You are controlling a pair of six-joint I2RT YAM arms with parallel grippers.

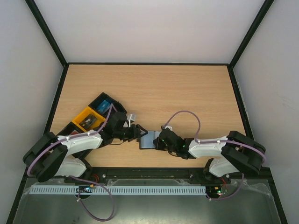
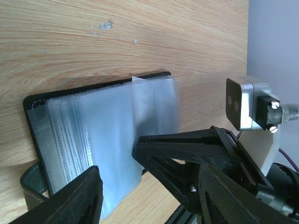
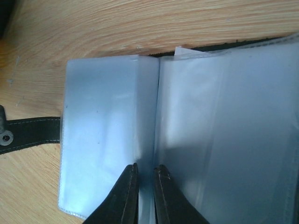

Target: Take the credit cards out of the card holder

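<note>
Room: white walls (image 1: 149, 28), black frame posts, light wood table (image 1: 187, 88).
Near edge: both arm bases sit here, with a white slotted rail (image 1: 117, 190) in front of them.
Arms: both reach in toward the centre and meet low over the table, not far from the near edge.
Left gripper (image 1: 138, 132): jaws wide apart, gripping nothing. It hangs just over the left end of the holder (image 1: 145, 141).
Right gripper (image 3: 146, 170): jaws almost together, closing at the fold where two sleeve panels meet.
Holder: lies between the two grippers, opened out, with its black cover flat on the wood and the sleeve stack facing up.
Sleeves (image 3: 103, 140): grey-blue and translucent, in several layers. One page is lifted off the stack and blurred in the left wrist view.
Strap (image 3: 32, 133): black with pale stitching and a metal snap at its end. It sticks out from the cover and lies on the wood.
Trays: orange tray (image 1: 78, 115) and black tray (image 1: 117, 106) side by side on the left, just past the left arm and well apart from the holder.
Cards: blue card (image 1: 103, 105) lies in the black tray. A dark reddish item (image 1: 87, 122) sits in the orange tray, too small to tell what it is.
</note>
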